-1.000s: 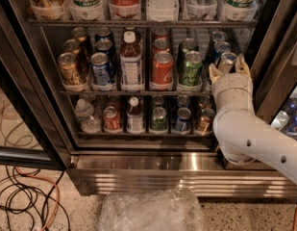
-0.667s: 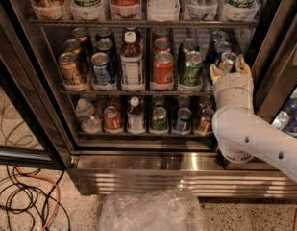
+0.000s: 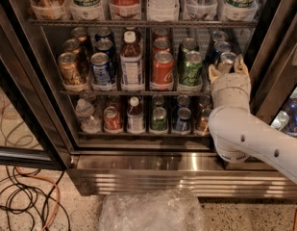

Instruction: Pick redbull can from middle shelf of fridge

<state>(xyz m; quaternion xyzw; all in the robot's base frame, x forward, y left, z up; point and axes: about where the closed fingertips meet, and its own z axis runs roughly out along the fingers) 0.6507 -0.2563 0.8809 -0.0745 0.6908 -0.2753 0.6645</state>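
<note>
The fridge (image 3: 153, 165) stands open in front of me. On its middle shelf (image 3: 133, 93), the far right column holds slim blue-and-silver redbull cans in a row. The front redbull can (image 3: 227, 59) sits between my gripper's two fingers. My gripper (image 3: 227, 67) is on a white arm that reaches in from the lower right. Its fingers are spread to either side of that can's top, one at the left (image 3: 213, 74) and one at the right (image 3: 242, 64). The can stands upright on the shelf, and its lower part is hidden by the gripper.
Left of the redbull column stand green cans (image 3: 191, 67), red cans (image 3: 162, 67), a bottle (image 3: 131, 64), blue soda cans (image 3: 101, 67) and gold cans (image 3: 71, 69). The bottom shelf (image 3: 138, 134) holds more drinks. The dark door frame (image 3: 278, 47) is close on the right. Cables (image 3: 28, 196) and a plastic bag (image 3: 150, 211) lie on the floor.
My gripper has crept slightly down and left, further around the front redbull can. The cans have not moved.
</note>
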